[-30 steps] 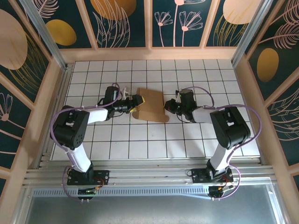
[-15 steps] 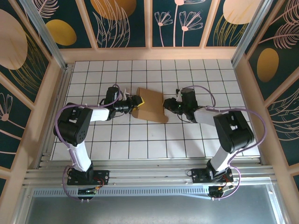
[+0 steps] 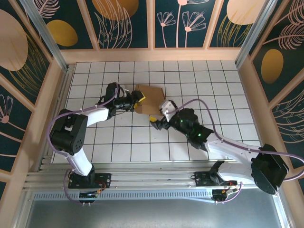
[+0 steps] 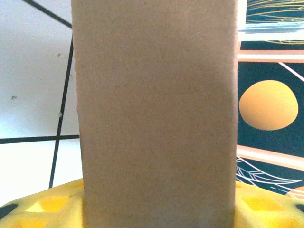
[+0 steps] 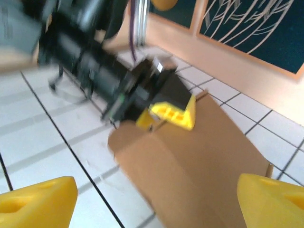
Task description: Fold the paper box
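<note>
The paper box (image 3: 151, 99) is a brown cardboard piece, partly folded, lying on the white tiles at mid table. My left gripper (image 3: 138, 99) is shut on its left edge. In the left wrist view the cardboard (image 4: 156, 104) stands between the yellow fingers (image 4: 42, 209) and hides the gap. My right gripper (image 3: 159, 115) hovers open just off the box's near right corner. In the blurred right wrist view its yellow fingertips (image 5: 38, 199) stand wide apart, nothing between them, with the box (image 5: 209, 166) ahead. The left gripper's yellow pad (image 5: 173, 114) clamps the box's far edge there.
Wooden walls with dark patterned panels (image 3: 152, 23) ring the tiled floor (image 3: 199, 76). The left arm's black wrist (image 5: 95, 61) lies just left of the box. The right arm's long link (image 3: 228, 147) stretches diagonally across the near right tiles.
My right gripper let go of the box's right edge, opened wide and swung to the near side. My left gripper closed on the left edge. The box shifted slightly away and turned.
</note>
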